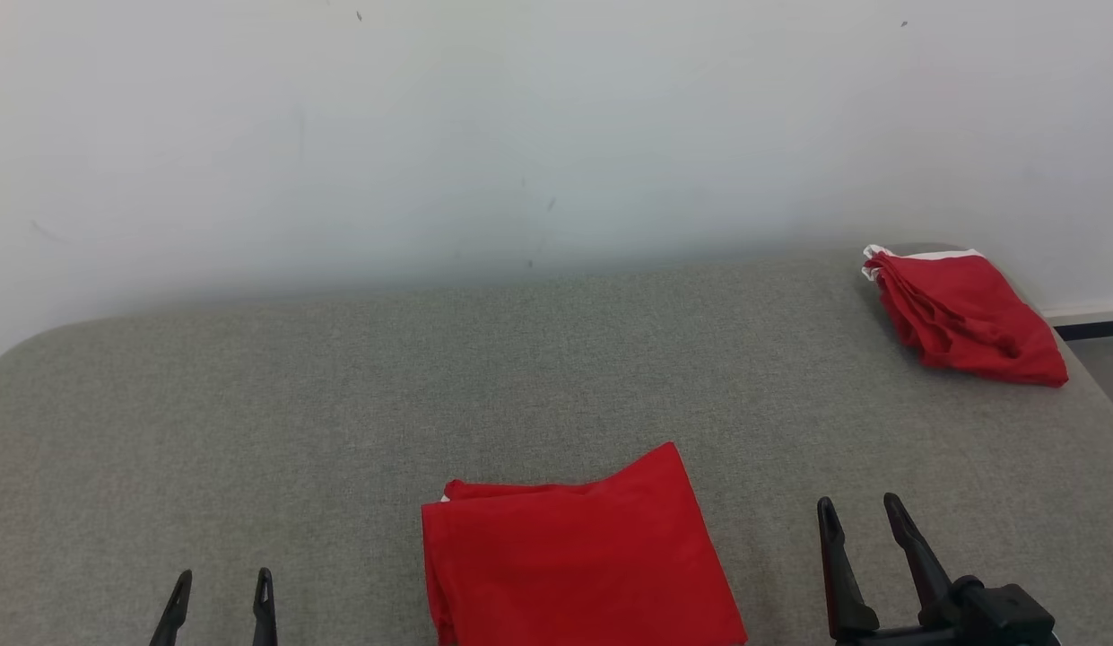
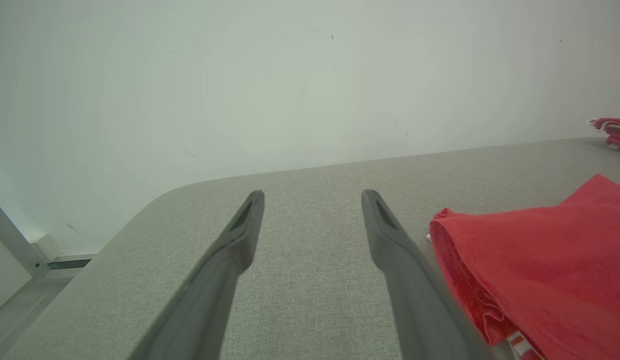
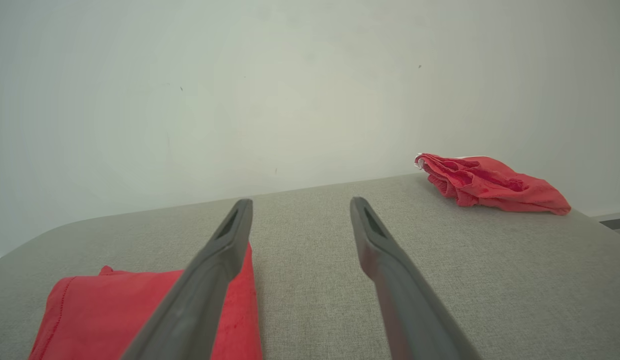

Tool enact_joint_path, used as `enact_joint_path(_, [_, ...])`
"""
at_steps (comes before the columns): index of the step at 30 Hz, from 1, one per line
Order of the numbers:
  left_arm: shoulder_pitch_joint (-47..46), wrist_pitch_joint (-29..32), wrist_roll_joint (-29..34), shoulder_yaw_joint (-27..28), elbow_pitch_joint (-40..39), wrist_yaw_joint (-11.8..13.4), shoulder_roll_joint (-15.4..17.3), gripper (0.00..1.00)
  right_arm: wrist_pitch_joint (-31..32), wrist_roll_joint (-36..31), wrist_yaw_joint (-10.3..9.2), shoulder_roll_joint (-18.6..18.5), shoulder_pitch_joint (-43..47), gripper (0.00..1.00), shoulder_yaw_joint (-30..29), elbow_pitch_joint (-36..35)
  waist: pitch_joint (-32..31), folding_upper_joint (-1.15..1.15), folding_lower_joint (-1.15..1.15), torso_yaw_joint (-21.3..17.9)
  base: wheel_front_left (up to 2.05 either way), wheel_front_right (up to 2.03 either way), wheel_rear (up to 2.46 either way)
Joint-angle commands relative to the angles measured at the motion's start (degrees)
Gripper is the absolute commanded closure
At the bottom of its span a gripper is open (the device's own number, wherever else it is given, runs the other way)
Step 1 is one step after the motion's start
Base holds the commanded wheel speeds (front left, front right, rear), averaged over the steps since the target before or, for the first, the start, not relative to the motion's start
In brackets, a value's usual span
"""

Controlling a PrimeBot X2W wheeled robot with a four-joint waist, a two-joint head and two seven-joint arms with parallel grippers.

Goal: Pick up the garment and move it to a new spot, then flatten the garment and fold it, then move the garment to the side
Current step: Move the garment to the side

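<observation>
**Grey table (image 1: 341, 404), cloth folded, time to move it away**

The grey table stands against a plain white wall (image 1: 520, 135). The folded red cloth (image 1: 578, 556) lies flat on the table. It is to the right of the left gripper (image 1: 224, 579) and to the left of the right gripper (image 1: 859, 504), and it touches neither. Both grippers have their fingers spread wide apart and hold nothing. The other red cloth (image 1: 964, 314) lies bunched up far ahead of the right gripper and a bit to its right, near the table's far corner.

The folding looks done, so I think the step now is moving the folded cloth to the side. For that, a gripper needs to go in to the cloth's edge, get low, and pinch all the layers together. If it grabs just the top layer, the fold may fall open.
</observation>
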Motion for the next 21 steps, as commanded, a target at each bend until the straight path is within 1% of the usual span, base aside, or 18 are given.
enact_joint_path(1, [0.7, -0.2, -0.2, 0.0, 0.2, -0.1, 0.1, 0.00, -0.3, -0.2, -0.14, -0.2, 0.0, 0.00, 0.1, 0.0, 0.1, 0.00, 0.00, 0.0, 0.00, 0.00, 0.00])
enact_joint_path(15, [0.3, -0.2, -0.4, -0.1, 0.4, 0.3, -0.1, 0.00, -0.3, -0.5, -0.14, -0.1, -0.2, 0.00, 0.0, 0.0, 0.4, 0.00, 0.00, 0.6, 0.00, 0.00, 0.00])
enact_joint_path(21, [-0.2, -0.2, -0.4, -0.3, 0.6, 0.3, -0.2, 0.00, -0.3, -0.9, -0.14, -1.0, -1.8, 0.00, 1.1, 0.4, 0.8, 0.00, 0.00, 1.5, 0.00, 0.00, 0.00])
